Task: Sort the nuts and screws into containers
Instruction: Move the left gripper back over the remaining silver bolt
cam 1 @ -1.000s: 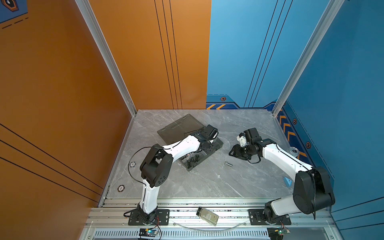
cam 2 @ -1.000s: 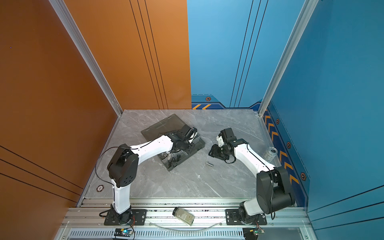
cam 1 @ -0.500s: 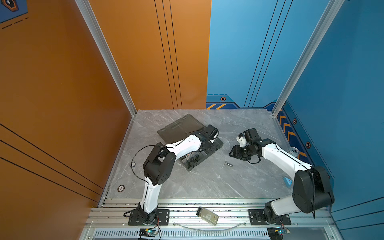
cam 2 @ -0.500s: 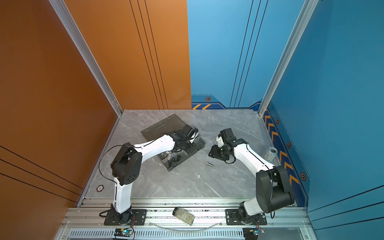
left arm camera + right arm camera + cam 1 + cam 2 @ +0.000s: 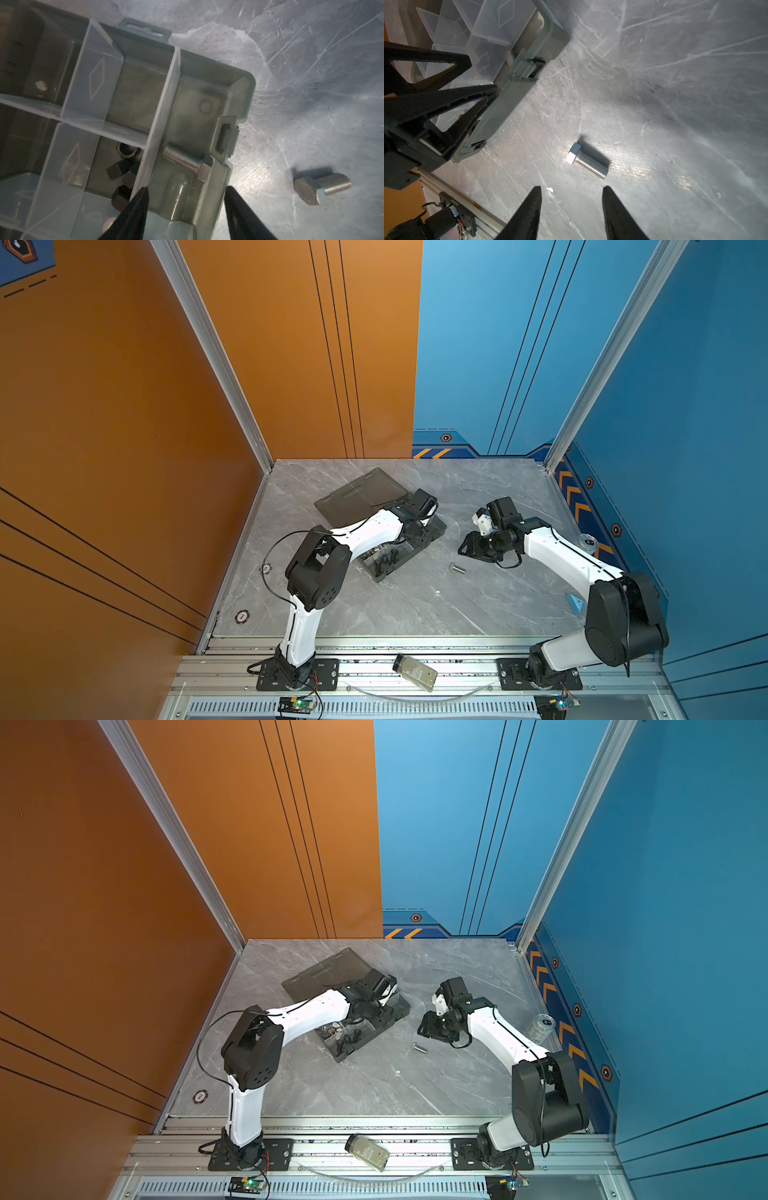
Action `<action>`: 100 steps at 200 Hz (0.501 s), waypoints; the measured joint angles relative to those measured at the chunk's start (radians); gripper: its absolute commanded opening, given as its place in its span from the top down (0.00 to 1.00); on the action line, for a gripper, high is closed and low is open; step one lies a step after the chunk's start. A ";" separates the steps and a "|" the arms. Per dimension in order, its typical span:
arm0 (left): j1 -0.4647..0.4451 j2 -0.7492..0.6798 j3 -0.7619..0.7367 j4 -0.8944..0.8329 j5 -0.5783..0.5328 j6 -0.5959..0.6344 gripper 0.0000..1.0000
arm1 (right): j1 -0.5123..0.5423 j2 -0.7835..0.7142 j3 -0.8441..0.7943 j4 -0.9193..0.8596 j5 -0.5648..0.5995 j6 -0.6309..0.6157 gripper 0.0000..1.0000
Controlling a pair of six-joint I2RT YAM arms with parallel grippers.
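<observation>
Moved: left gripper (image 5: 187,188) jaws now apart over the corner cell (image 5: 207,108), silver screw (image 5: 185,161) released inside
Right gripper (image 5: 572,188): jaws apart, empty, near loose screw (image 5: 586,161) on table (image 5: 675,104)
Do well: straddle its shaft, close squarely

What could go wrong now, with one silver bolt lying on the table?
The silver bolt lies on its side on the smooth table, so it may roll when the right gripper closes on it. The left gripper hangs open over the corner cell where that bolt probably belongs; the grippers might collide there.
</observation>
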State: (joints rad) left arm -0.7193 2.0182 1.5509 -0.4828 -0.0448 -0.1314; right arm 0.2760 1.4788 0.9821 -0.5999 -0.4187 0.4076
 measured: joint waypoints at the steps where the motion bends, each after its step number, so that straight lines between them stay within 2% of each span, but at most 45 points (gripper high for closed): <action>1: 0.000 0.000 0.000 0.000 0.000 0.000 0.35 | 0.000 0.000 0.000 0.000 0.000 0.000 0.49; 57: -0.016 -0.063 -0.004 -0.001 0.000 0.001 0.29 | 0.000 0.000 0.000 -0.002 0.000 0.000 0.49; 100: -0.076 -0.128 -0.022 0.001 0.002 0.020 0.25 | -0.026 -0.009 0.000 -0.003 0.000 0.001 0.49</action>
State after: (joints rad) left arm -0.7956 1.8904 1.5288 -0.4816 -0.0425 -0.1116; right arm 0.2504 1.4700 0.9821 -0.6025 -0.4183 0.4084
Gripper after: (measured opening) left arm 0.743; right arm 0.504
